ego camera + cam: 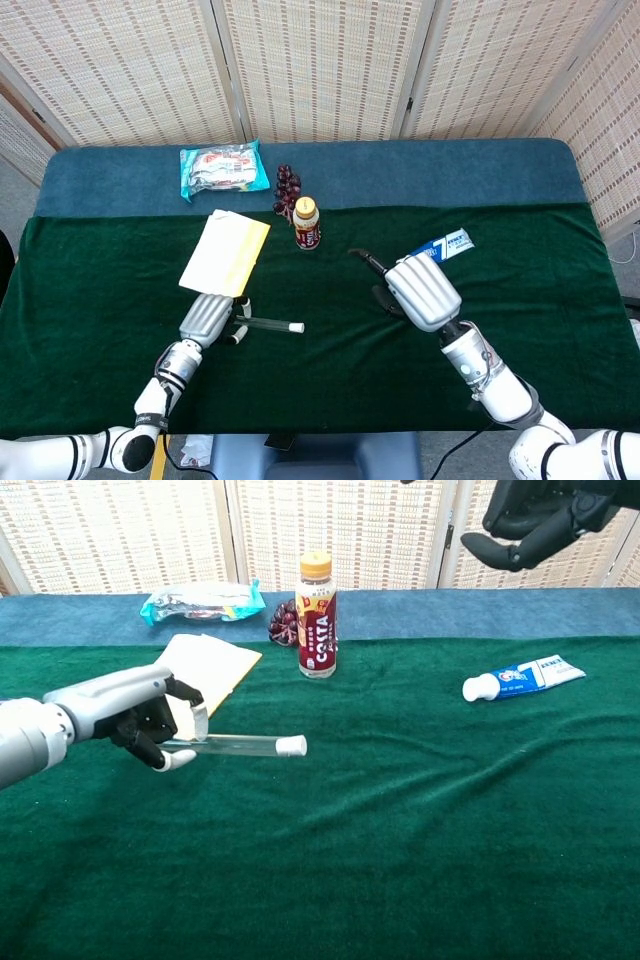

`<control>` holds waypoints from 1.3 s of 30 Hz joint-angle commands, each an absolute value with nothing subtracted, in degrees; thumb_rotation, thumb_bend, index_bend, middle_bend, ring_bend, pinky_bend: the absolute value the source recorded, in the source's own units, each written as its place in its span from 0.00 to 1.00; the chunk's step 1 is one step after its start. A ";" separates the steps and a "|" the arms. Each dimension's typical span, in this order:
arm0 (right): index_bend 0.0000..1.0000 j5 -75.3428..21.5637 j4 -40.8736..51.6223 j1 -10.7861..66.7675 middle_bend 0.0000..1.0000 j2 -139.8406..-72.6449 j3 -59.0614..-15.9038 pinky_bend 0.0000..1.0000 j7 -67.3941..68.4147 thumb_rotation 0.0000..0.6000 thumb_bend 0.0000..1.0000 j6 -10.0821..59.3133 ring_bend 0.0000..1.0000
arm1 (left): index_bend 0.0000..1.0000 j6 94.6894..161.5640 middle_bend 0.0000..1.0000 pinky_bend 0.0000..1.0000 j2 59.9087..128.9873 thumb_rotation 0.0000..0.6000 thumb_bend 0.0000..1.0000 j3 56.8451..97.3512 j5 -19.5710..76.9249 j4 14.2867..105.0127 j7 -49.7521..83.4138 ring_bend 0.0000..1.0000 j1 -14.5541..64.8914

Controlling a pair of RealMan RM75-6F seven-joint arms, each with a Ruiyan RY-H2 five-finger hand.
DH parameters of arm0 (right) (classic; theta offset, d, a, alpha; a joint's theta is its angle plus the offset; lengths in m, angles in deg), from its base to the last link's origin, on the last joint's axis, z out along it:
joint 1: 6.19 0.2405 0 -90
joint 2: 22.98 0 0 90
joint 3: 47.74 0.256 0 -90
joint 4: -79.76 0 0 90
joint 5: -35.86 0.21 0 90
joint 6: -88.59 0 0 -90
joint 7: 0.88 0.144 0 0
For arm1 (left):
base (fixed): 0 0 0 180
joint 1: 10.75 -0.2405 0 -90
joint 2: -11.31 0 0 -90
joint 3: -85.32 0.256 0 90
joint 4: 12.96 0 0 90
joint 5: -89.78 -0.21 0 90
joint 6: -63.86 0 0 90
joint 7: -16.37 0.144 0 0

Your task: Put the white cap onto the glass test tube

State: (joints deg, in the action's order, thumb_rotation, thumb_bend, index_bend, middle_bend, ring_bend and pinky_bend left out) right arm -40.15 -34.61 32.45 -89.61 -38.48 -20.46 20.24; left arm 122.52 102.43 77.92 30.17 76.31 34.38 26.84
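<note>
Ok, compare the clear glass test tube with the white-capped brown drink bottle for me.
The clear glass test tube lies level, held at one end by the left hand; the brown drink bottle stands upright, untouched. The tube is thin and see-through; the bottle is fatter, with a red printed label. The tube's cap is white, the bottle's is yellowish. Both are capped.

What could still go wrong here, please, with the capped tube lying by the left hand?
1. The tube lies flat on the cloth with the left hand at its closed end; withdrawing fingers could nudge it rolling.
2. How firmly the cap is seated cannot be told; any roll might loosen it.
3. The right hand hangs open above the toothpaste; lowering carelessly could knock it.
</note>
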 commanded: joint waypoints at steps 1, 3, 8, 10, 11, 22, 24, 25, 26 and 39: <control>0.16 -40.11 -33.59 32.13 1.00 -89.87 -38.35 1.00 -19.06 1.00 0.58 20.77 1.00 | 0.60 122.78 1.00 0.87 104.10 1.00 0.56 78.01 32.08 75.09 37.56 0.95 27.56; 0.16 -40.21 -33.02 31.97 1.00 -90.05 -38.39 1.00 -18.75 1.00 0.58 20.99 1.00 | 0.58 123.01 1.00 0.87 104.69 1.00 0.55 78.01 32.79 74.75 38.98 0.95 27.73; 0.16 -40.18 -32.24 31.42 1.00 -90.07 -38.16 1.00 -17.82 1.00 0.58 21.05 1.00 | 0.44 123.19 1.00 0.87 104.34 1.00 0.55 78.14 33.73 75.75 40.76 0.95 27.75; 0.16 -40.25 -32.08 31.18 1.00 -90.00 -38.11 1.00 -17.53 1.00 0.58 20.99 1.00 | 0.40 123.55 1.00 0.87 103.97 1.00 0.55 78.19 33.53 76.40 40.79 0.95 27.54; 0.16 -40.34 -31.99 31.01 1.00 -89.91 -38.09 1.00 -17.31 1.00 0.58 20.93 1.00 | 0.38 123.75 1.00 0.87 103.66 1.00 0.55 78.22 33.33 76.86 40.64 0.94 27.37; 0.16 -40.67 -30.96 26.62 0.98 -86.19 -39.69 1.00 -16.83 1.00 0.58 18.17 1.00 | 0.18 130.22 0.82 0.85 95.79 1.00 0.50 79.17 26.80 82.86 38.05 0.79 23.37; 0.16 -40.81 -30.62 25.07 0.91 -84.75 -40.77 1.00 -16.52 1.00 0.58 17.63 1.00 | 0.20 132.95 0.75 0.79 92.67 1.00 0.50 79.61 24.21 84.24 37.41 0.72 21.79; 0.16 -40.95 -30.42 24.37 0.87 -84.11 -41.34 1.00 -16.39 1.00 0.58 17.44 0.99 | 0.21 134.04 0.71 0.75 91.30 1.00 0.50 79.78 23.43 84.72 37.41 0.68 21.12; 0.16 -41.23 -30.03 23.37 0.83 -83.35 -42.06 0.99 -16.11 1.00 0.58 17.01 0.97 | 0.21 135.53 0.65 0.68 89.61 1.00 0.50 80.06 22.44 85.18 37.75 0.62 20.23; 0.01 -48.51 -19.74 11.66 0.12 -82.06 -47.58 0.20 -6.08 1.00 0.58 6.53 0.15 | 0.11 149.56 0.13 0.13 80.22 1.00 0.26 82.31 16.14 83.26 34.06 0.10 9.17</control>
State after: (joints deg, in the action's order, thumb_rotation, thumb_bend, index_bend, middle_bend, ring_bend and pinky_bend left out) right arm -46.73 -22.15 13.84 -81.68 -46.56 -8.38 8.77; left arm 148.16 81.12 81.72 16.97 83.97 35.05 10.57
